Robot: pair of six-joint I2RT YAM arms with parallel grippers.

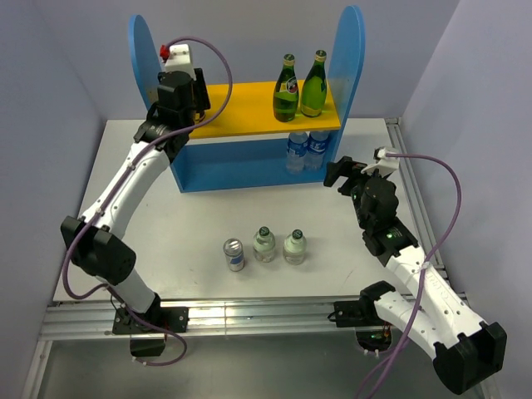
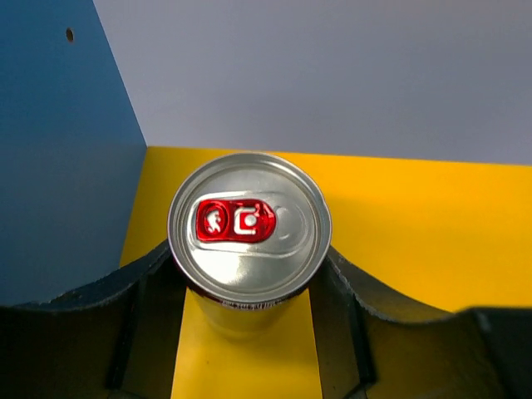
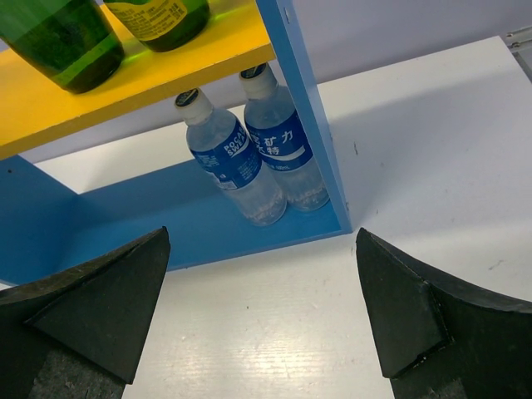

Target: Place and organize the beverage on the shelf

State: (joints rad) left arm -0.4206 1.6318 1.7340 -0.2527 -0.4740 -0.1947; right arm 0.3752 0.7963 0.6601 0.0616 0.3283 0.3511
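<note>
The shelf (image 1: 249, 104) stands at the back of the table, with blue side panels and a yellow board (image 2: 416, 224). My left gripper (image 1: 179, 91) is at the board's left end, shut on a silver can with a red tab (image 2: 249, 224). Both fingers (image 2: 141, 283) press the can's sides, right by the blue panel (image 2: 58, 150). Whether the can rests on the board I cannot tell. My right gripper (image 1: 345, 176) (image 3: 262, 312) hangs open and holds nothing, in front of the shelf's lower right corner. Two green bottles (image 1: 299, 87) stand on the board, two water bottles (image 3: 249, 162) below them.
On the table in front stand another can (image 1: 234, 255) and two small green-capped bottles (image 1: 264, 245) (image 1: 294, 247) in a row. The shelf's right panel (image 3: 303, 108) stands just ahead of my right gripper. Walls close in the table at the left, back and right.
</note>
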